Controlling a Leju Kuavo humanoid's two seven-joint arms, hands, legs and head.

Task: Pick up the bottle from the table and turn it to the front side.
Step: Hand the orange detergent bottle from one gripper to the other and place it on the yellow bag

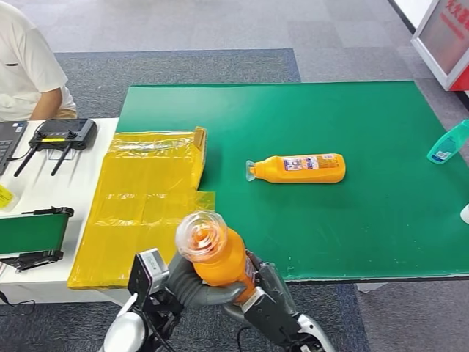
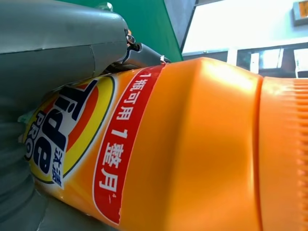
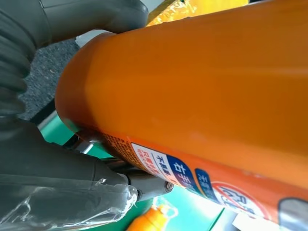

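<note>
Orange bottle (image 1: 218, 257) up off the bench, held in front of the robot at the near edge, clear cap tilted toward the head camera. Left hand (image 1: 190, 282) and right hand (image 1: 265, 290) both grip its body, fingers clamped around it from either side; left wrist view shows the front label (image 2: 61, 130). Beyond, green mat (image 1: 332, 220) on the bench with yellow plastic bags (image 1: 143, 198) at its left, a second orange bottle (image 1: 301, 168) lying on its side mid-mat, a teal bottle (image 1: 448, 143) at the far right edge. Person (image 1: 28, 66) seated far left.
</note>
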